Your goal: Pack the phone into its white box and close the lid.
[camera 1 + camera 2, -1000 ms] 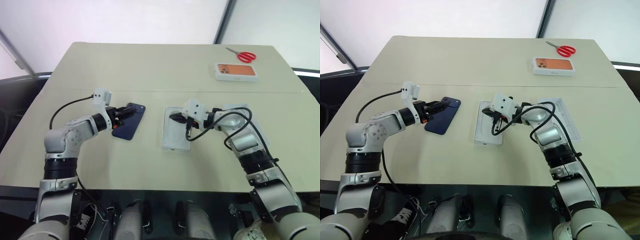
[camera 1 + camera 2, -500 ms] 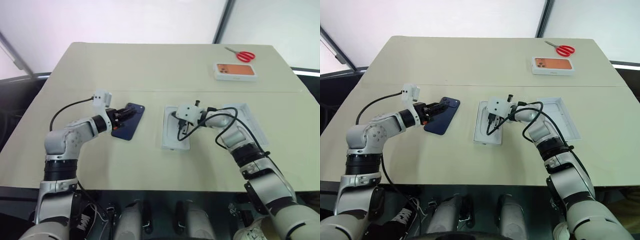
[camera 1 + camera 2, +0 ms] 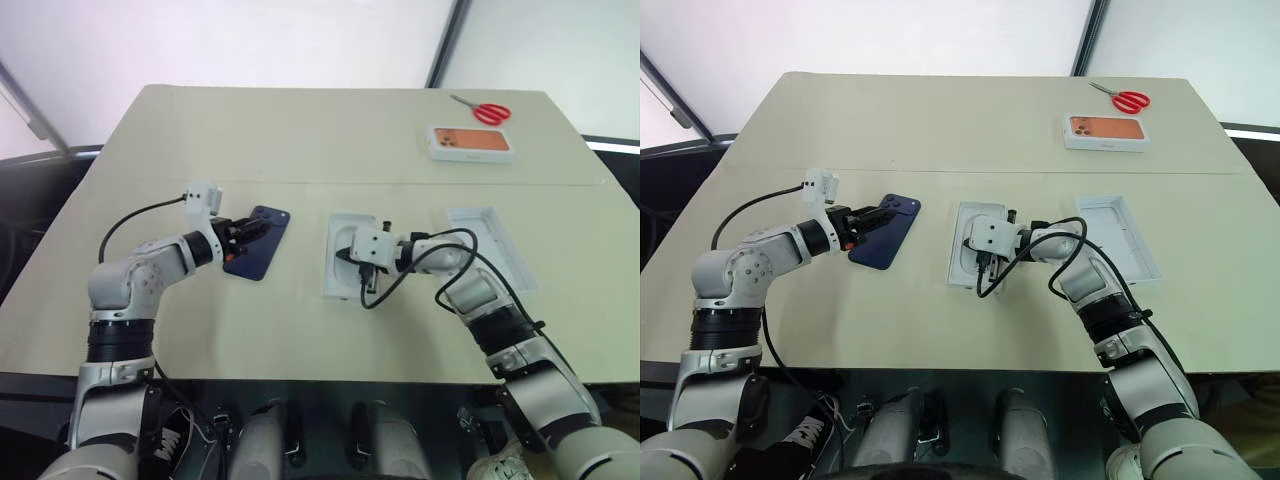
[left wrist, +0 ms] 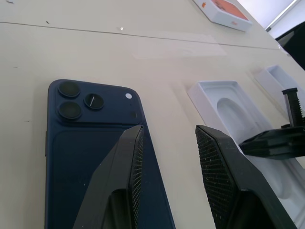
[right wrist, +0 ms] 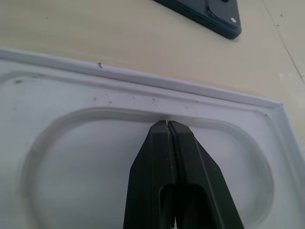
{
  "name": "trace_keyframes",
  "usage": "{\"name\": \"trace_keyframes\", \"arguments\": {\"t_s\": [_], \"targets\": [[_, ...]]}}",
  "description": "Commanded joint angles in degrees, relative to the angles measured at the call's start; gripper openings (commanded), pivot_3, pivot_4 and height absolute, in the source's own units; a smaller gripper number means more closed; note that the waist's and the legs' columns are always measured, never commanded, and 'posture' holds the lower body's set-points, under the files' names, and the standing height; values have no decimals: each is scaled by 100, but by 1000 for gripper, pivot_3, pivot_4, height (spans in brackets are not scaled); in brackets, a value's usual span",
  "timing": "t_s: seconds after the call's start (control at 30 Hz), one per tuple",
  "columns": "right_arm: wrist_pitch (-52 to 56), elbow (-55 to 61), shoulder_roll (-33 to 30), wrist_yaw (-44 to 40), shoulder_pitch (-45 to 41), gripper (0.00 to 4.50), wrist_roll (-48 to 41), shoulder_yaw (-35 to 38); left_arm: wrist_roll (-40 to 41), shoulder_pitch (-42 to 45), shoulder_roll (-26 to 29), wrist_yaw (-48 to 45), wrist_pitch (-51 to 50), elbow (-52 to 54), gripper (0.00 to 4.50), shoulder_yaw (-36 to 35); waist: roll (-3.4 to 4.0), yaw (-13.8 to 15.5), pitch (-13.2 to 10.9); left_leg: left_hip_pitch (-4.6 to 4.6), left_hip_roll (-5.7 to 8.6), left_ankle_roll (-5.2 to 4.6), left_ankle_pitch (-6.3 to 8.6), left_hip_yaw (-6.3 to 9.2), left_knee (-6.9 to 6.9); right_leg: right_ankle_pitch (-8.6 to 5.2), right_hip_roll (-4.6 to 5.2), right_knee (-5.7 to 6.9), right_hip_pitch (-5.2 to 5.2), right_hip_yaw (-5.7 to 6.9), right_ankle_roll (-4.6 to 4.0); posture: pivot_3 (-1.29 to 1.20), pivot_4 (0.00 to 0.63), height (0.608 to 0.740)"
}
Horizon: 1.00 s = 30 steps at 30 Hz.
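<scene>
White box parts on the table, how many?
3: the recessed tray under the right gripper, an open white shell on its right, the orange-printed box by the scissors.

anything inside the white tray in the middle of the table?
No phone. The white tray holds a moulded insert with a rounded recess, and the shut right gripper pokes into that recess. What lies beneath the insert is covered. The phone lies on the table beside it.

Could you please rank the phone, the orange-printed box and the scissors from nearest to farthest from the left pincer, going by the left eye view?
1. Phone: at the left pincer.
2. Orange-printed box: far right of the table.
3. Scissors: just beyond that box.
</scene>
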State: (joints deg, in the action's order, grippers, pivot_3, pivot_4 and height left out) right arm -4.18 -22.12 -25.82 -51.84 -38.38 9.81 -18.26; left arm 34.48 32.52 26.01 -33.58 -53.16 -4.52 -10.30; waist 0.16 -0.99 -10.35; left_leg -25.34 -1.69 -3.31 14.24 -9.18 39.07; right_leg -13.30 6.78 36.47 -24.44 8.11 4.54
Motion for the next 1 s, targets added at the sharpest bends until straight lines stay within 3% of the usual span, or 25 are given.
{"name": "trace_keyframes", "arguments": {"t_s": [0.03, 0.2, 0.33, 0.43, 0.53, 0.8, 1.0], "targets": [[35, 29, 66, 185, -223, 39, -109, 209, 83, 157, 91, -32, -18, -16, 1853, -158, 0, 1, 0, 0, 0, 0, 0, 0, 0, 0, 0, 0, 0, 0, 0, 0, 150, 738], [379, 185, 215, 400, -509, 39, -317, 497, 110, 297, 398, -88, -282, -311, 1853, -304, 0, -15, 0, -1, -1, 0, -1, 0, 0, 0, -2, 1, -2, 0, 0, 0, 150, 738], [1172, 624, 719, 391, -688, 39, -738, 587, -6, 506, 944, -414, -351, -899, 1853, -249, 0, -34, -1, -1, -4, 4, -2, -1, -4, 0, -5, 4, -8, 0, -1, 0, 150, 738], [1464, 805, 1201, 343, -731, 39, -858, 352, -276, 473, 1438, -1165, -60, -1262, 1853, 208, 1, -34, -1, -2, -5, 6, -3, -2, -8, -1, -7, 6, -11, -1, -1, 0, 150, 738], [1529, 394, 1468, 532, -931, 39, -312, -172, -401, 595, 1655, -1793, 72, -1942, 1853, 430, 1, -17, -1, -2, -3, 8, -1, -8, -10, -1, -7, 8, -16, -2, -1, 0, 150, 738], [1698, -646, 1771, 882, -1413, 39, 535, -905, -949, 1082, 1467, -2880, 588, -3458, 1853, 1002, -2, -3, 0, -19, 5, 25, 7, -14, -7, -2, 2, 24, -37, -6, -3, 0, 150, 738], [1739, -886, 1696, 915, -1510, 39, 666, -881, -1279, 1291, 1268, -3237, 799, -3949, 1853, 1155, -2, -19, 1, -15, 5, 15, -1, -23, -6, -5, 2, 51, -44, -14, -1, 0, 150, 738]]}}
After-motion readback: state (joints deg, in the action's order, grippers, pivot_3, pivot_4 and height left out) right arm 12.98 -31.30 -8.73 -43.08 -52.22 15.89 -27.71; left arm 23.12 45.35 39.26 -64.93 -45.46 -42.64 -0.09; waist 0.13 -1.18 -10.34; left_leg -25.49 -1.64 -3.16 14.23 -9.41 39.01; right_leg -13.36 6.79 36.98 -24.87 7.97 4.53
